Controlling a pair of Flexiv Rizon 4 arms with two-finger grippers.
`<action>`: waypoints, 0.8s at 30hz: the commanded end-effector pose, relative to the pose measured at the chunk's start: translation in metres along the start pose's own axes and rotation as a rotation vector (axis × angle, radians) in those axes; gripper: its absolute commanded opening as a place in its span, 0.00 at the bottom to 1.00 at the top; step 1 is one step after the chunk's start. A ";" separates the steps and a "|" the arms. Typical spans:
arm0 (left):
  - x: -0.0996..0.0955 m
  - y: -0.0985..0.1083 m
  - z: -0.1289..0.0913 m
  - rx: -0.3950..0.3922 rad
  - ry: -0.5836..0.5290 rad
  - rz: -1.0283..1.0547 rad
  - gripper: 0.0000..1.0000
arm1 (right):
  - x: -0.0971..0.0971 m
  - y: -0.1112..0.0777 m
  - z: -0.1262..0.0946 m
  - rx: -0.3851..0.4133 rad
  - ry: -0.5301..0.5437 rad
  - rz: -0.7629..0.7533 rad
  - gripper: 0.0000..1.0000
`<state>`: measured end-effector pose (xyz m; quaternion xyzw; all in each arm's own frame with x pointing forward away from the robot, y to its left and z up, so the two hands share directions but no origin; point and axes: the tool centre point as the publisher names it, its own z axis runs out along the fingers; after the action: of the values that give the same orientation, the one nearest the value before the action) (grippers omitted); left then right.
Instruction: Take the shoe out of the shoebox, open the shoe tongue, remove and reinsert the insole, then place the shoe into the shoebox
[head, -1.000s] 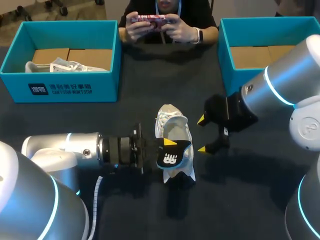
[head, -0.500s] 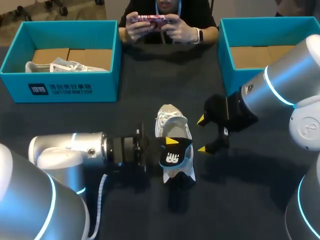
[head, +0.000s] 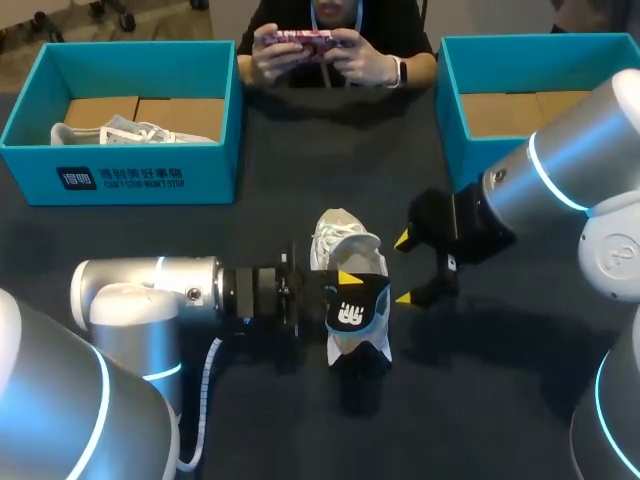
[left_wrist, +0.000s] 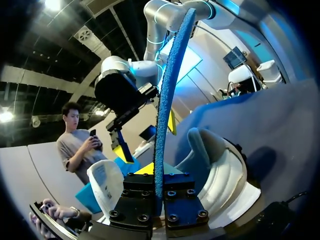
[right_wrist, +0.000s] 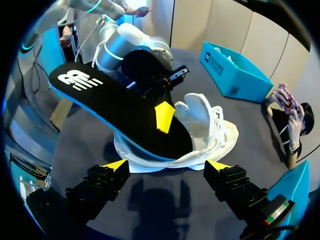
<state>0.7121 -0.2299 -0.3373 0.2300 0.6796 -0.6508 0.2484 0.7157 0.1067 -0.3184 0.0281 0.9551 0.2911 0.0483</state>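
A white shoe (head: 345, 243) lies in the middle of the dark table, toe toward the far side. My left gripper (head: 340, 288) is shut on the black insole (head: 354, 310), which has a blue underside. The insole's front end is inside the shoe's opening and its heel end is raised over the shoe's heel. In the left wrist view the insole (left_wrist: 167, 100) stands edge-on between the pads, with the shoe (left_wrist: 220, 170) beside it. My right gripper (head: 404, 269) is open just right of the shoe, touching nothing. In the right wrist view the shoe (right_wrist: 212, 131) and insole (right_wrist: 120, 110) lie ahead of its spread fingertips.
A teal shoebox (head: 120, 178) at the far left holds another pale shoe (head: 130, 130). A second teal shoebox (head: 452, 100), with only cardboard showing inside, stands at the far right behind my right arm. Bare tabletop lies in front of the shoe.
My left arm has slid to the right, carrying the insole a little farther over the shoe. The right arm and the shoe have kept still.
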 end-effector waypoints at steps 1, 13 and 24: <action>0.002 0.009 0.005 -0.016 0.001 0.002 0.00 | 0.001 0.000 0.001 -0.001 -0.003 -0.001 1.00; 0.003 0.015 0.002 -0.044 0.012 -0.012 0.00 | 0.001 0.000 0.001 -0.001 -0.003 -0.001 1.00; -0.006 -0.008 -0.003 -0.068 0.053 0.005 0.28 | 0.001 0.000 0.001 -0.001 -0.003 -0.001 1.00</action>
<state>0.7145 -0.2297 -0.3342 0.2410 0.7022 -0.6249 0.2416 0.7156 0.1067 -0.3185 0.0281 0.9550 0.2912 0.0484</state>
